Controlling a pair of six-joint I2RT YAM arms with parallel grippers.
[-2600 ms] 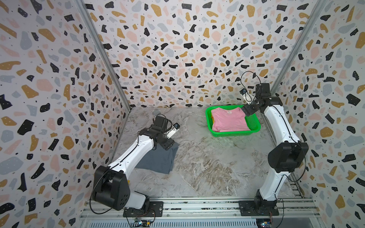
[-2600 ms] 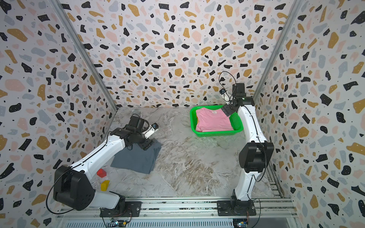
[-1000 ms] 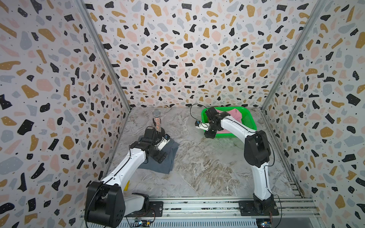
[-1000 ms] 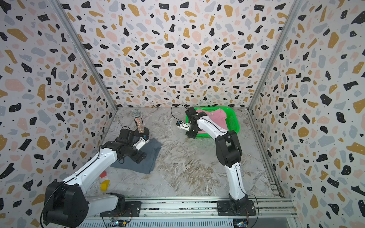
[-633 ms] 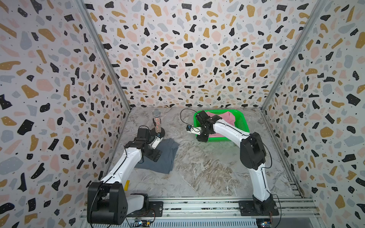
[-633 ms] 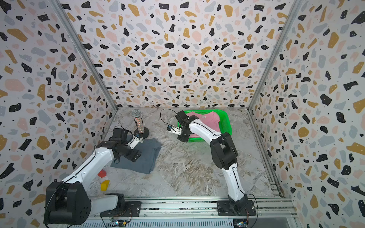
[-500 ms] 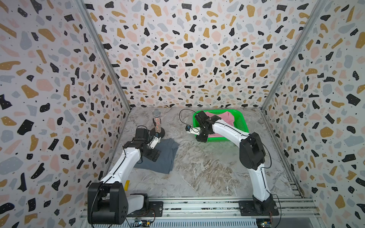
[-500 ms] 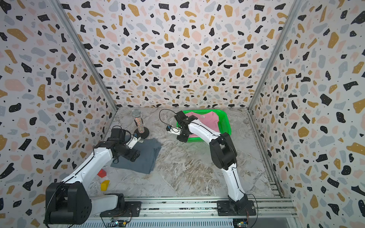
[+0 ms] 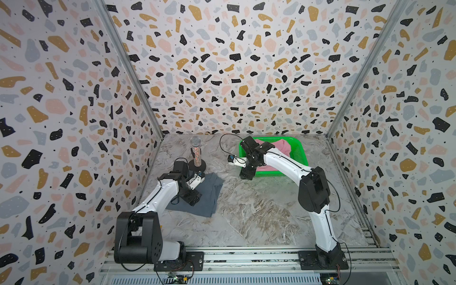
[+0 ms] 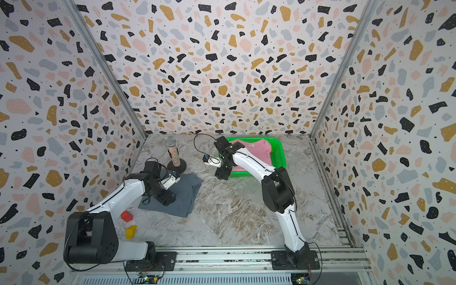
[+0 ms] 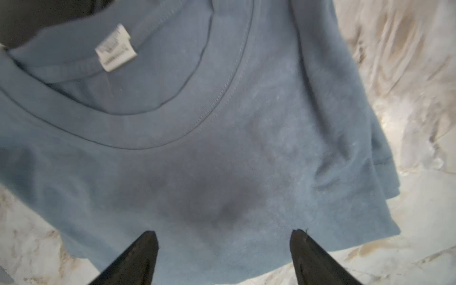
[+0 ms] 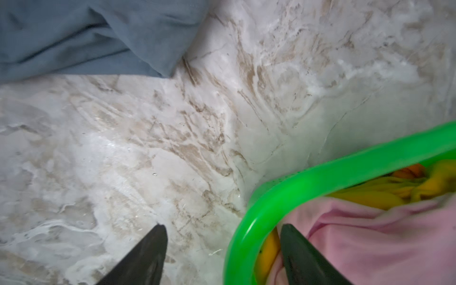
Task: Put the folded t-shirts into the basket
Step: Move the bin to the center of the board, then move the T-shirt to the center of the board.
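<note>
The green basket (image 9: 299, 151) (image 10: 278, 153) stands at the back right, with a light pink folded t-shirt (image 9: 283, 146) (image 10: 256, 151) on top in it. In the right wrist view yellow (image 12: 370, 192) and orange (image 12: 409, 171) cloth lie under the pink one (image 12: 370, 234). My right gripper (image 9: 246, 174) (image 12: 223, 229) is open astride the basket's near left rim (image 12: 320, 172), one finger inside and one outside. A grey-blue t-shirt (image 9: 207, 195) (image 11: 222, 123) lies flat at the left. My left gripper (image 9: 192, 197) (image 11: 224, 235) hangs open just over its near edge.
A glittery microphone on a round black stand (image 9: 196, 154) is behind the grey-blue shirt. A red block (image 10: 126, 216) and a yellow block (image 10: 131, 231) sit by the left arm's base. Patterned walls close in three sides of the marble table (image 9: 259, 209).
The basket has slid left with my right gripper on its rim, and those jaws are now opening wider. My left gripper has come down closer over the grey-blue shirt.
</note>
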